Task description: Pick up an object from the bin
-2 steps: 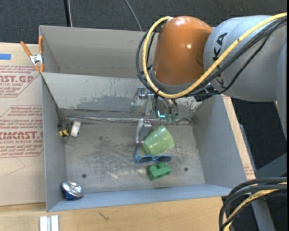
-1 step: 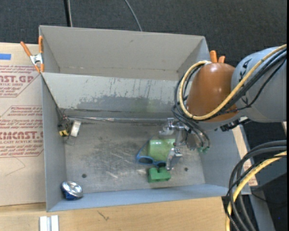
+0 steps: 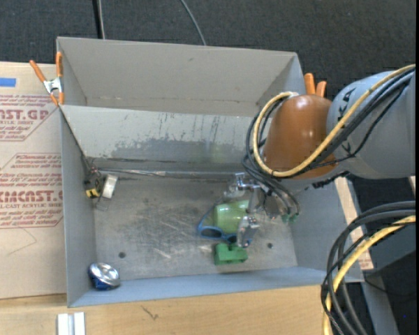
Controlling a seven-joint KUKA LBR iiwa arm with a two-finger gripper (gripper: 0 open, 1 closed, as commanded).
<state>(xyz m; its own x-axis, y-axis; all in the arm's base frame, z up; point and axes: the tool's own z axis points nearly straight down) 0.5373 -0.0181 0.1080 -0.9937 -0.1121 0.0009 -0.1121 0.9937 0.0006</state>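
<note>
My gripper (image 3: 244, 209) is low in the right half of the bin and stands open. One metal finger (image 3: 239, 184) is on the far side and the other (image 3: 248, 233) on the near side of a pale green rounded object (image 3: 228, 216). This object lies on the floor between them, reaching out to the left. A blue piece (image 3: 208, 228) sticks out from under its left edge. A dark green block (image 3: 230, 254) lies just in front of the near finger.
A small white and yellow piece (image 3: 102, 187) lies at the left wall. A crushed blue and silver can (image 3: 104, 276) sits in the near left corner. The arm with its orange cover and cables hangs over the bin's right side.
</note>
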